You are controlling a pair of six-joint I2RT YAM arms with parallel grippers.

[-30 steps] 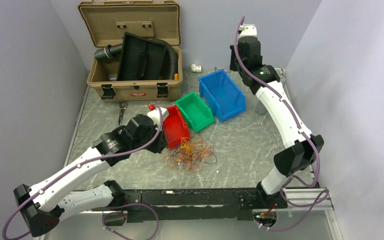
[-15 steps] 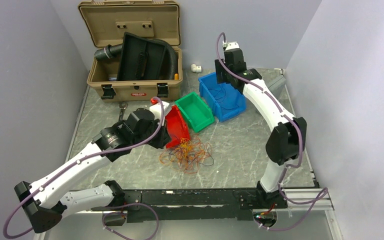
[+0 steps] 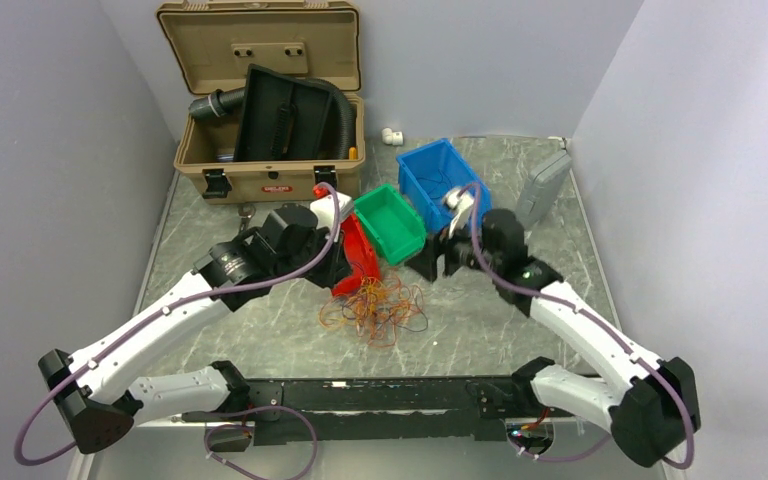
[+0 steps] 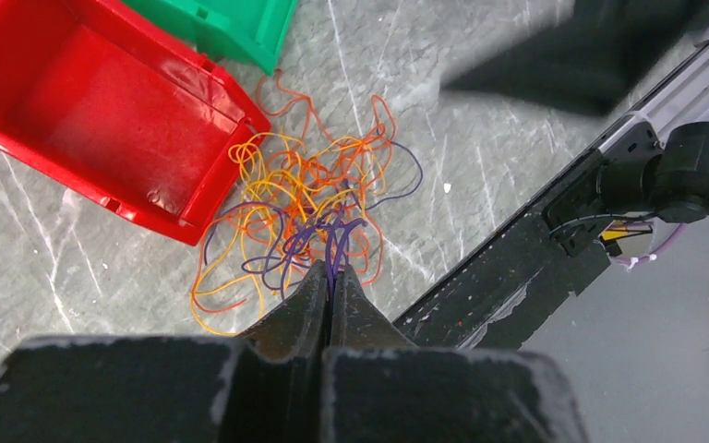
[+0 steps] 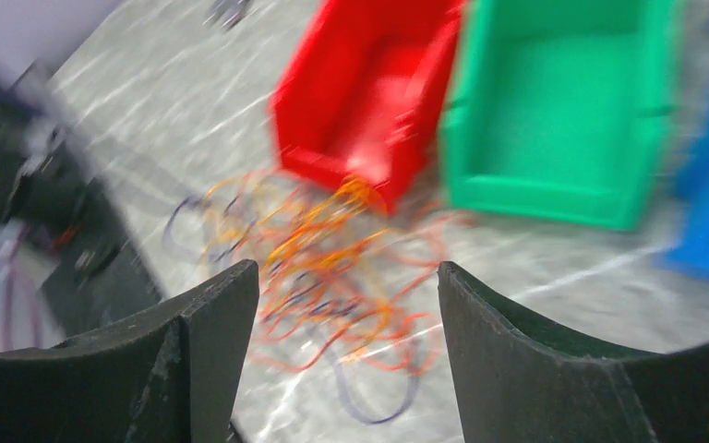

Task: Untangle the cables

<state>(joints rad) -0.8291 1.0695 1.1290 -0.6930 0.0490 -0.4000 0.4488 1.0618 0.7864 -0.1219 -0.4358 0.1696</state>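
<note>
**knotty_ned:** So where's it at? The cables (image 3: 372,308) are one loose nest on the table (image 3: 505,300), right at the near lip of the red bin (image 3: 353,252). A few orange loops (image 4: 282,180) are touching its corner. Nothing's in the bin as far as I can see.

**benchrat:** Yep. Left gripper (image 4: 330,269) is held high above the red bin. Its fingers are pressed together with a few purple strands (image 4: 337,242) running right up into the tip, so I'd call that pinched on them. Right gripper (image 5: 343,268) is off to the right of the red bin, jaws spread wide, nothing between them, aimed at the nest. Its camera's smeared, so I can't tell how close to the wires it is.

**knotty_ned:** What worries you?

**benchrat:** Those purple strands thread under and through the orange ones. Pull up on them alone and I reckon the whole clump comes along, or the crossings cinch into real knots. It probably wants the right one pinning the orange bunch down. And with jaws that wide it could easily scoop a whole bunch instead of one wire, purple included. Then both arms are tugging the same strand.

**knotty_ned:** And the bin?

**benchrat:** Loops lying against the red bin's corner could hook it and drag it along. Also those wires are super thin, so a pinch that small could just slip.
</note>
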